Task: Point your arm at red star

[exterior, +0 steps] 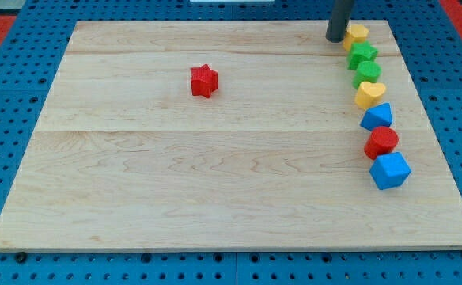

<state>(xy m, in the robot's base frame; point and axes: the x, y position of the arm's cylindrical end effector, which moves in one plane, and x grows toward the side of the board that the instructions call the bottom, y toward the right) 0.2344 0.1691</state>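
Note:
The red star (203,81) lies alone on the wooden board (215,174), left of the middle and toward the view's top. My tip (335,38) stands at the top right of the board, far to the right of the red star. It is just left of a yellow block (357,33) and very close to it; I cannot tell if they touch.
A column of blocks runs down the right side: the yellow block, a green star (363,55), a green block (368,72), a yellow heart (369,94), a blue block (377,117), a red round block (381,142), a blue block (390,170). Blue pegboard (9,119) surrounds the board.

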